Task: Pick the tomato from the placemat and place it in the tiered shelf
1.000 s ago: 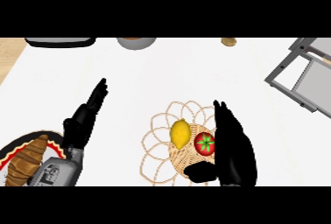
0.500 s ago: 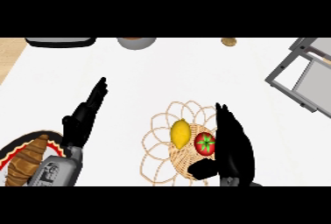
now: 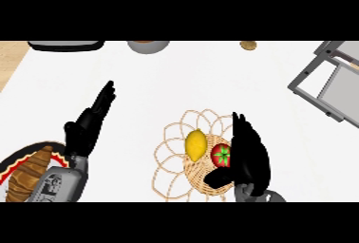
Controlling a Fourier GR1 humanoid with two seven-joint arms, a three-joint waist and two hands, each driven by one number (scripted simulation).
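Observation:
A red tomato [image 3: 222, 155] with a green stem lies on a woven wicker placemat [image 3: 174, 141], next to a yellow lemon [image 3: 196, 144]. My right hand [image 3: 250, 154] stands edge-on just right of the tomato, fingers straight and pointing away, thumb low beneath the tomato; it hides the tomato's right side. I cannot tell whether it touches the tomato. My left hand [image 3: 89, 124] rests open to the left of the placemat, fingers up. The grey tiered shelf [image 3: 329, 80] sits at the upper right corner, partly cut off by the view's edge.
A croissant [image 3: 29, 172] lies on a dark-rimmed plate [image 3: 14, 156] at the lower left. At the counter's far edge are a dark tray [image 3: 67, 45], a grey bowl [image 3: 148, 46] and a small brown object [image 3: 247, 45].
My right hand has shifted slightly left, closing in on the tomato. The left hand has moved slightly forward.

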